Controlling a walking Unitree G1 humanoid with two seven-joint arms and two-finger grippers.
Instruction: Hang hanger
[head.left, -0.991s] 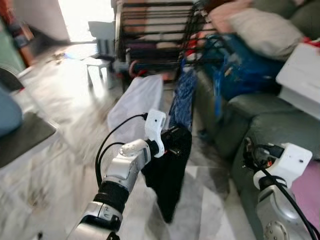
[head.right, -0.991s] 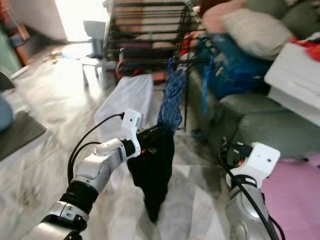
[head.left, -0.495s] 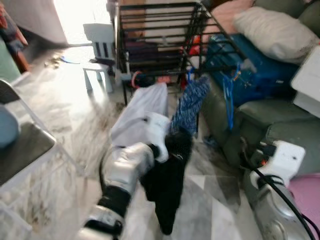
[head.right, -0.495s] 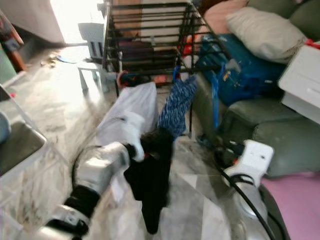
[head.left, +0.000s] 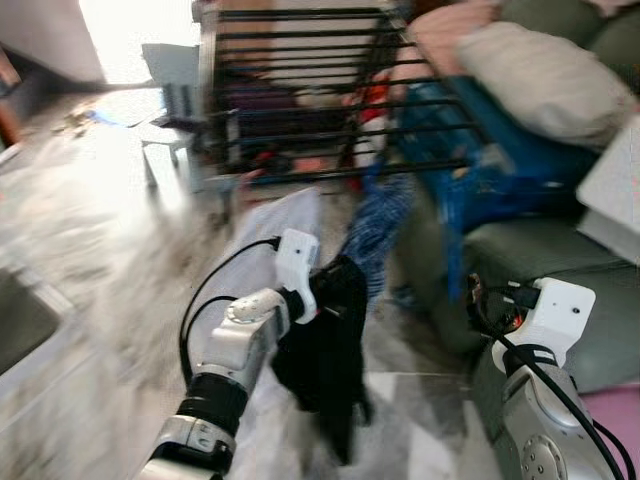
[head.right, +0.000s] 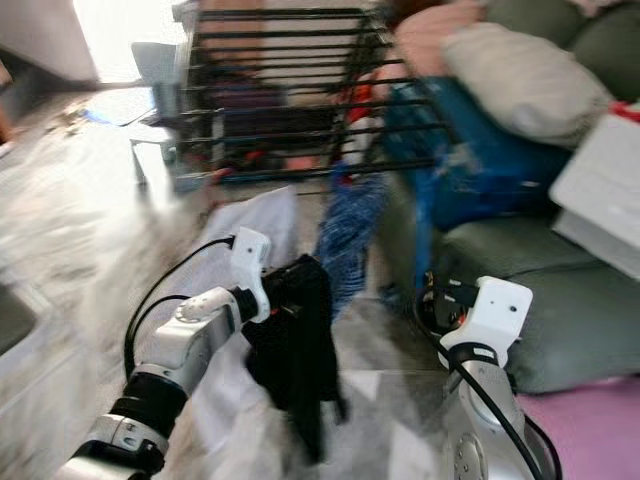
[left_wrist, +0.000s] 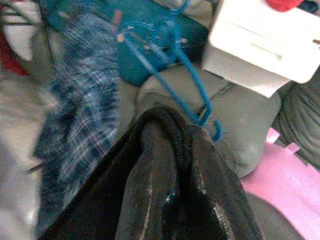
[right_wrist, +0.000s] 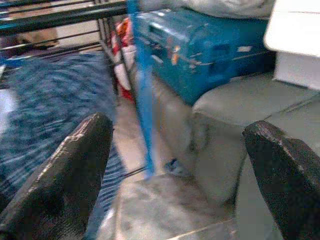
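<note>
No readable writing anywhere, it's all motion blur, but the left gripper (head.left: 325, 300) is clamped on a black garment (head.left: 328, 370) hanging near the black drying rack (head.left: 330, 90), while the right gripper (right_wrist: 185, 165) hovers spread wide by the green sofa (head.left: 520, 250).

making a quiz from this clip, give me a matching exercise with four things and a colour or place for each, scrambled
Things:
1. garment held up by the left claw
2. checked cloth hanging off the drying rack
3. pillow
4. case on the sofa

Colours or places:
A. beige, lying on top of the blue case
B. black
C. blue and white
D. teal blue, below the pillow

Pairs: 1-B, 2-C, 3-A, 4-D
</note>
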